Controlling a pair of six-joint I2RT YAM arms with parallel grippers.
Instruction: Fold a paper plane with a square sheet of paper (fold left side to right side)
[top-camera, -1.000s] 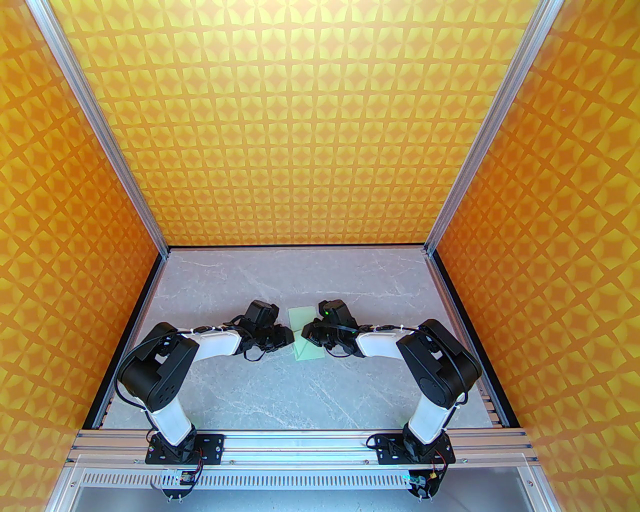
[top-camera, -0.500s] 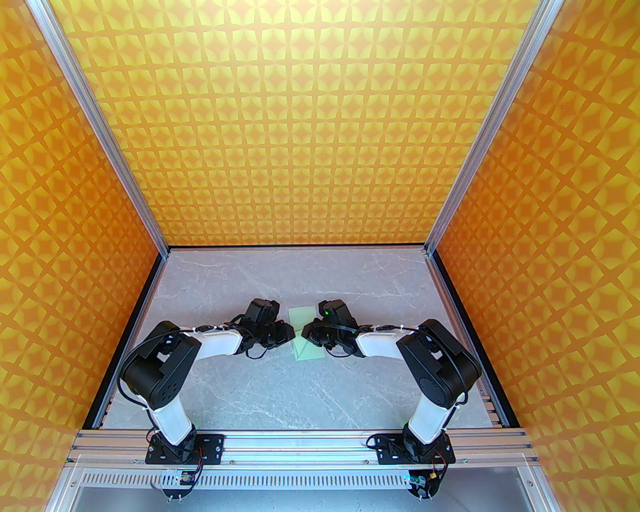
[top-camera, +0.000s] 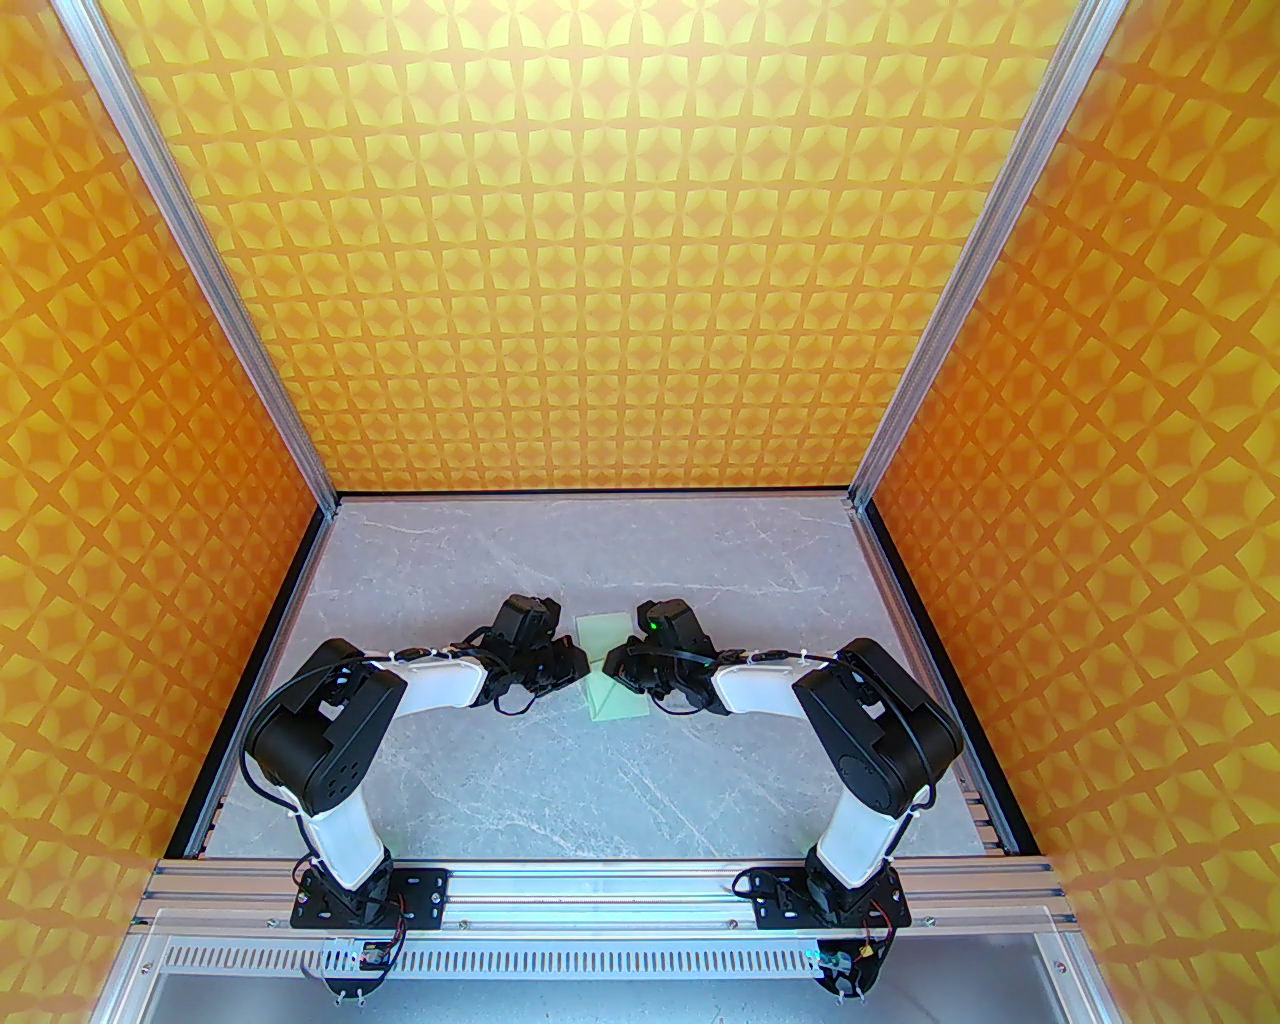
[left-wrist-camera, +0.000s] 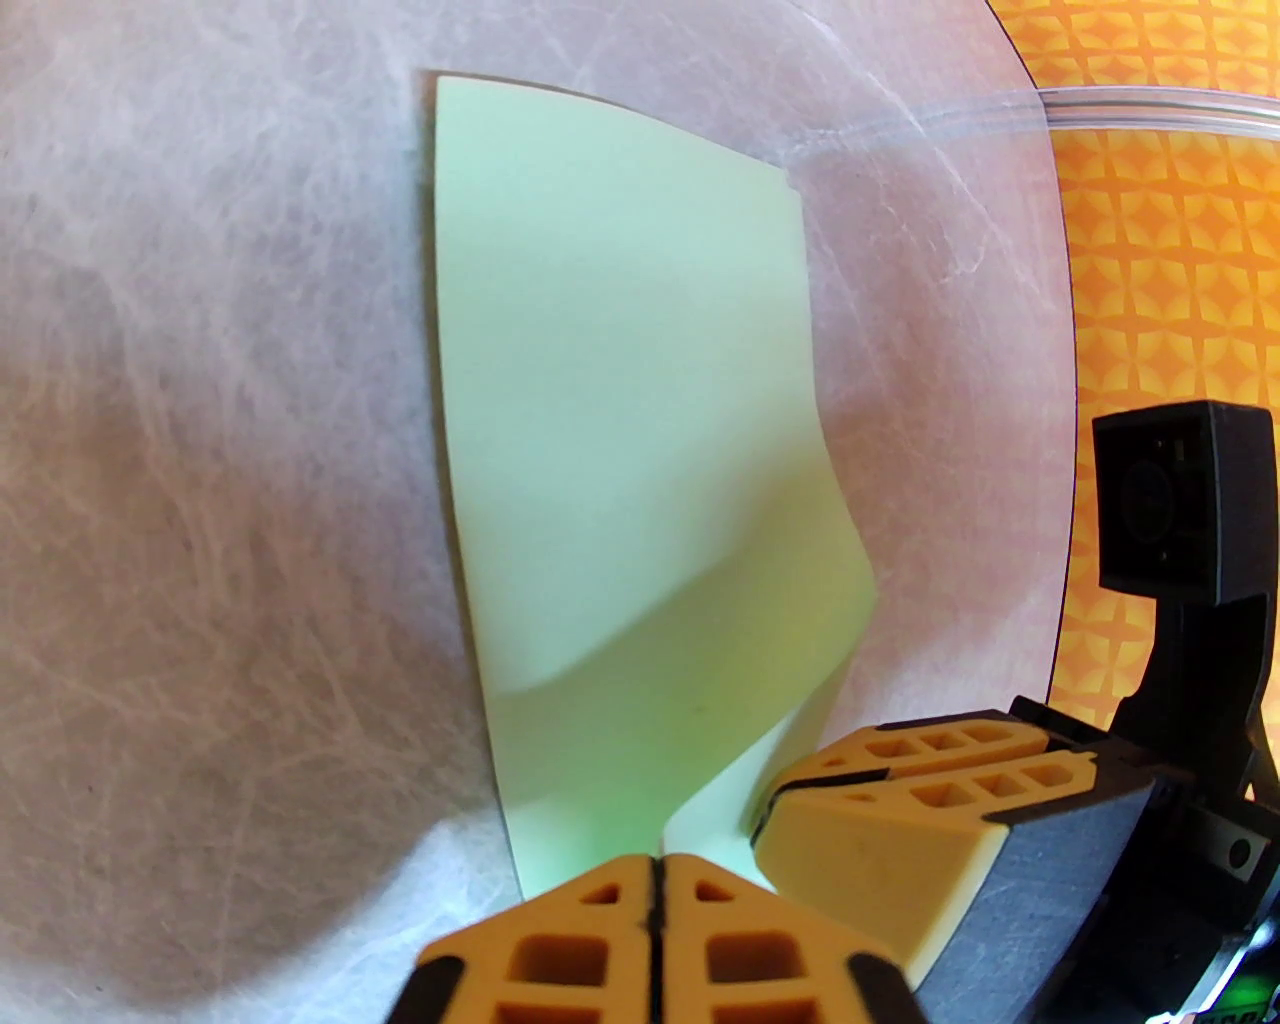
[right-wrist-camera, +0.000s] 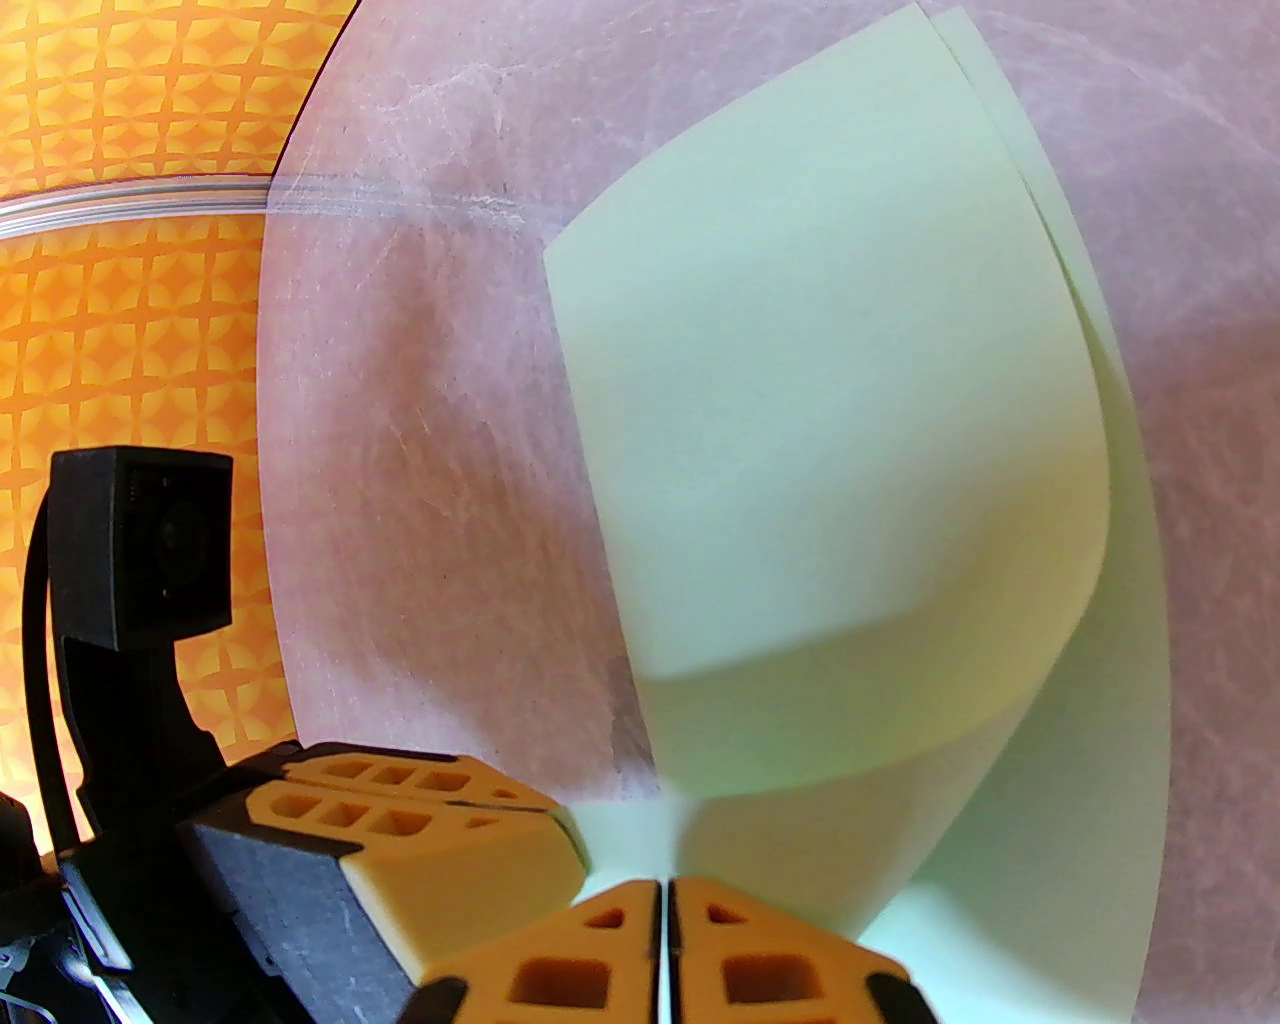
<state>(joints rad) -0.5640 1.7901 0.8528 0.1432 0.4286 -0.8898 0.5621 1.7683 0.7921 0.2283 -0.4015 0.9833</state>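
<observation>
Left claw (left-wrist-camera: 657, 880) has just snapped fully closed at the sheet of paper (left-wrist-camera: 620, 350), which lies mid-counter (top-camera: 560, 780) between the two claws! Right claw (right-wrist-camera: 665, 885) pinches its lifted corner (looks light, floppy, easily crumpled), so edges and corners seem the safest hold.

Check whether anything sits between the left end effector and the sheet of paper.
Nothing visible does. The left end effector, shut, meets the sheet of paper at its edge; the right end effector sits alongside, not between.
</observation>
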